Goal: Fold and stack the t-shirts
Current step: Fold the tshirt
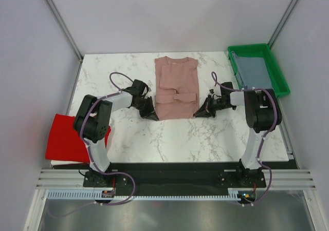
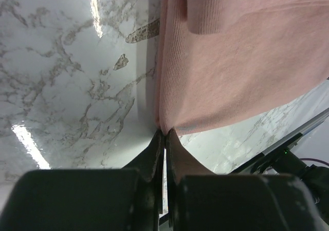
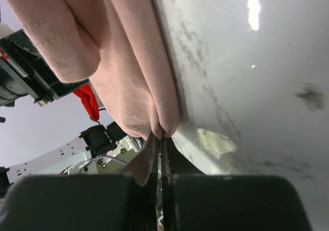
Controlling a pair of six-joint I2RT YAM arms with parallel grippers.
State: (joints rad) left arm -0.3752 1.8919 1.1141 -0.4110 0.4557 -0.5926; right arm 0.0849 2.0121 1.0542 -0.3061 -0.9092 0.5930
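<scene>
We see the dusty-pink t-shirt (image 1: pixel 177 87) lying with its sleeves folded in at the middle of the marble table (image 1: pixel 216 138), collar toward the far edge. Our left gripper (image 2: pixel 164 136) is clenched on its near left hem corner, and our right gripper (image 3: pixel 160 137) on its near right corner. The red t-shirt (image 1: pixel 67 137) drapes over the table's left edge, and the grey-blue t-shirt (image 1: pixel 256 71) lies in the green tray (image 1: pixel 281 87).

1. Dusty-pink t-shirt (image 1: pixel 176 87) lies flat mid-table (image 1: pixel 205 138), folded into a long narrow panel, sleeves tucked across the front, collar at the far end
2. Bright red t-shirt (image 1: pixel 66 137) sits at the near-left corner, reaching over the table's left edge
3. Slate grey-blue t-shirt (image 1: pixel 255 69) lies flat inside the green tray (image 1: pixel 247 48), far right
</scene>
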